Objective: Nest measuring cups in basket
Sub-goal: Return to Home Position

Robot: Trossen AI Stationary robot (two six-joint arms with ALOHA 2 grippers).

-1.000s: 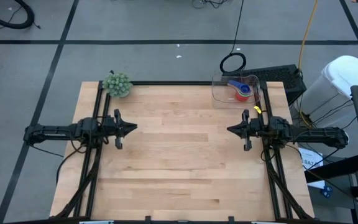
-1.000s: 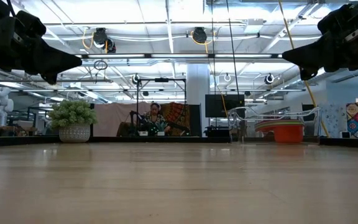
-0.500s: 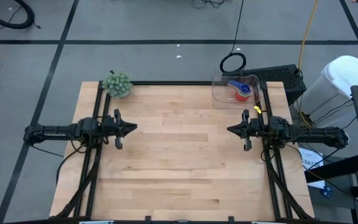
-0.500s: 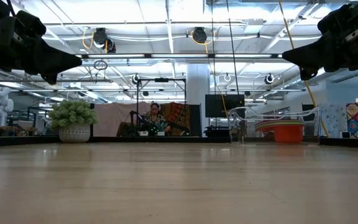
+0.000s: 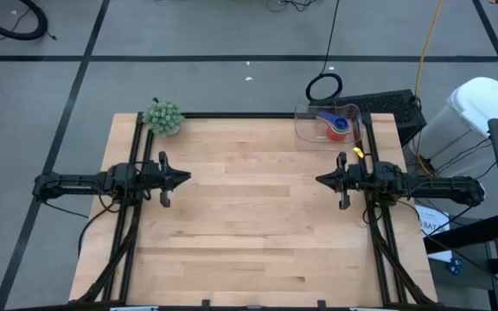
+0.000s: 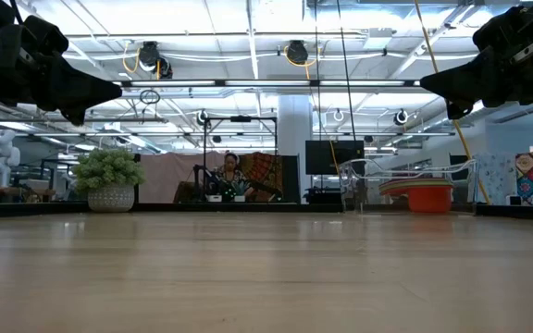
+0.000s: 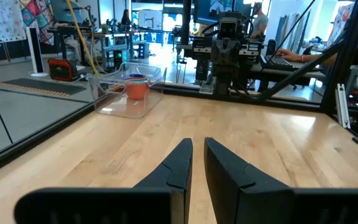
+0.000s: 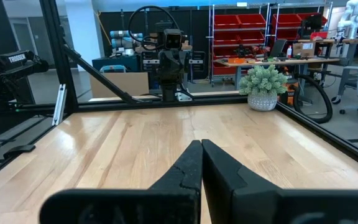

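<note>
1. Two claws, both empty. The left claw (image 5: 185,178) hangs over the left half of the desk (image 5: 249,246). Its fingers are drawn nearly together, with only a thin slit showing in its wrist view.
2. The right claw (image 5: 320,180) hangs over the right half, facing the left one. Its fingers are pressed together with nothing between them.
3. Change against the frames half a second and a second back: none. Both arms hold the same pose, well apart and raised off the desk. Judgement: the retreat is finished, or as good as finished.
4. The basket (image 5: 308,130) stands at the far right corner of the desk, beyond the right claw and apart from it. The measuring cups (image 5: 336,126) sit inside it as one stack, toward its right side. No cup shows outside the basket. Judgement: the nesting looks complete.
5. The potted green plant (image 5: 163,117) rests at the far left corner, near nothing else.
6. Hard to make out: the cup count. Blue, green, red and orange show. I cannot find yellow, and I cannot tell whether it is buried in the stack. The low view gives only an orange-red band through the clear wall.
</note>
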